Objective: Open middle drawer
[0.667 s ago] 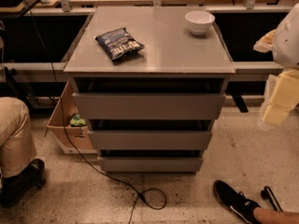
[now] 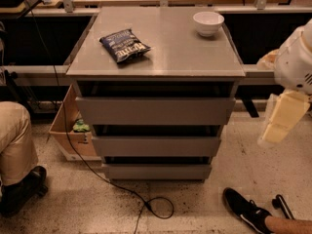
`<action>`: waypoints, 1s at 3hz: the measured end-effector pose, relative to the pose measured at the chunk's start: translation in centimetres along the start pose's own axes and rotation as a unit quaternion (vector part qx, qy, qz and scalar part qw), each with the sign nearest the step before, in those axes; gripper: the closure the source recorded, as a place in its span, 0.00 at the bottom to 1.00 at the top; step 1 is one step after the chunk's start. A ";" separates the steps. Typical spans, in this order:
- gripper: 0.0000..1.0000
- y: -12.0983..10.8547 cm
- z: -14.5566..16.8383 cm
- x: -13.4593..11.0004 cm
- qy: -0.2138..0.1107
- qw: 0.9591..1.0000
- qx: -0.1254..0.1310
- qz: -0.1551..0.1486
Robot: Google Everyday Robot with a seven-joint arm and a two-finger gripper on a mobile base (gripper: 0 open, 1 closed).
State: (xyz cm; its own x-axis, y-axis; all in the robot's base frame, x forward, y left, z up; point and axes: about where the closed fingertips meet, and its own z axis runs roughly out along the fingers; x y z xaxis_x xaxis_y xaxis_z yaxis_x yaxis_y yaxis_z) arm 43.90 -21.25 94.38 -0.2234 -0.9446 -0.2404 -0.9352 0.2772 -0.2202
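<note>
A grey cabinet (image 2: 156, 52) stands in the middle of the camera view with three handleless drawers stacked in its front. The middle drawer (image 2: 156, 146) is the medium-height front panel between the taller top drawer (image 2: 155, 111) and the slim bottom drawer (image 2: 157, 171). It looks pushed in, with a dark gap above it. My gripper (image 2: 282, 118) hangs at the right edge of the view, pale yellow below the white arm (image 2: 296, 57). It is to the right of the cabinet at about top-drawer height and touches nothing.
A dark chip bag (image 2: 124, 45) and a white bowl (image 2: 208, 22) lie on the cabinet top. A cardboard box (image 2: 68, 130) sits left of the cabinet. A black cable (image 2: 146, 206) loops on the floor. A person's leg (image 2: 14, 140) is at left, and a shoe (image 2: 246, 213) at lower right.
My arm and gripper have dropped a little and shifted slightly left, towards the cabinet. The drawers and the things on top have not moved.
</note>
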 end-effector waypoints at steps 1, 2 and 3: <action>0.00 1.7 6.7 0.2 -0.039 0.999 -0.031 0.000; 0.00 3.9 14.1 -0.3 -0.077 0.995 -0.067 0.002; 0.00 6.5 21.0 -1.0 -0.094 0.989 -0.111 -0.005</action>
State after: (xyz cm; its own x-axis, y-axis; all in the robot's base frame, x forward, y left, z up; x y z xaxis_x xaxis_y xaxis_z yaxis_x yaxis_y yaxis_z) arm 43.80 -14.79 73.32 -0.1777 -0.8923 -0.4149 -0.9791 0.2026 -0.0164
